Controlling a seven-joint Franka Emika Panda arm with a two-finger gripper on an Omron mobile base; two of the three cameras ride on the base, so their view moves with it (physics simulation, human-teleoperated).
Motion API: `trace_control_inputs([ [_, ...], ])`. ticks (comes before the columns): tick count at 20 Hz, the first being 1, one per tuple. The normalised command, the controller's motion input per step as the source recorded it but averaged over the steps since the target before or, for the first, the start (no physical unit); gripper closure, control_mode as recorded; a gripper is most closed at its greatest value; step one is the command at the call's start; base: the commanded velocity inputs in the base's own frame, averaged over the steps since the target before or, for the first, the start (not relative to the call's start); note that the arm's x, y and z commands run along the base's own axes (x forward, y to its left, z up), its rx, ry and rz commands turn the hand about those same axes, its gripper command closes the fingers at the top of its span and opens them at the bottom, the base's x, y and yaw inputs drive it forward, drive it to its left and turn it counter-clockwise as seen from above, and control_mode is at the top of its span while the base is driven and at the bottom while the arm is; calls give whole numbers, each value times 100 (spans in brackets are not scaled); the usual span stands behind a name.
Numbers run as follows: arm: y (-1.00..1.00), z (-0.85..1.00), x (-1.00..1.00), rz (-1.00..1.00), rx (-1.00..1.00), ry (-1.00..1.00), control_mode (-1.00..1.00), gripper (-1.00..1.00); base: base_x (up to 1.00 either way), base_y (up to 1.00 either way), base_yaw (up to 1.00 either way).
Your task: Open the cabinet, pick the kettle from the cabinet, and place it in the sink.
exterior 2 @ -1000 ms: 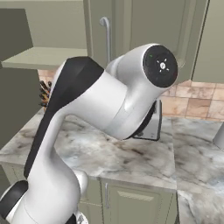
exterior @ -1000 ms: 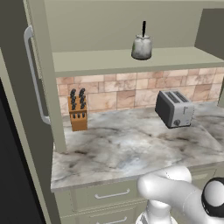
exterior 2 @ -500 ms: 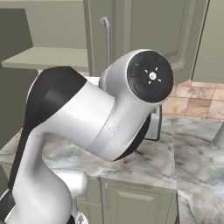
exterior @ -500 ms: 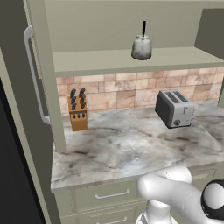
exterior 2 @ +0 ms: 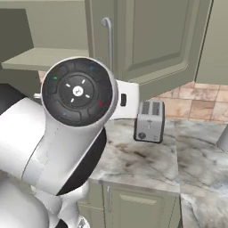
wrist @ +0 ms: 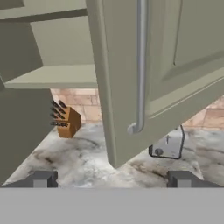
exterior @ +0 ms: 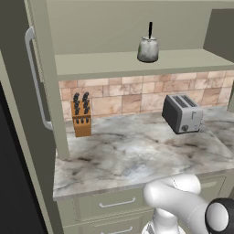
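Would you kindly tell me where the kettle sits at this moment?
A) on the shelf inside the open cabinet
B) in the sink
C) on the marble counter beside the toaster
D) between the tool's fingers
A: in the left base view the kettle stands on the shelf of the open cabinet, above the toaster and the counter.

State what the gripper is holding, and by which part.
Nothing is held. The gripper is open, its fingertips apart with only air between them, short of the cabinet door's handle.
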Motion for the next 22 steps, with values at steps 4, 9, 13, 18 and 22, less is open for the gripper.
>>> trace_control_inputs([
  [4, 43, -7, -28, -15, -4, 3, -100, -100, 0, 0, 0],
  [9, 44, -4, -24, -19, -2, 3, -100, -100, 0, 0, 0],
  [13, 46, -3, -14, -25, 0, 2, -100, -100, 0, 0, 0],
  [18, 47, -2, 7, -33, 0, 0, -100, -100, 0, 0, 0],
  [22, 42, 0, 24, -40, 0, 0, -100, -100, 0, 0, 0],
])
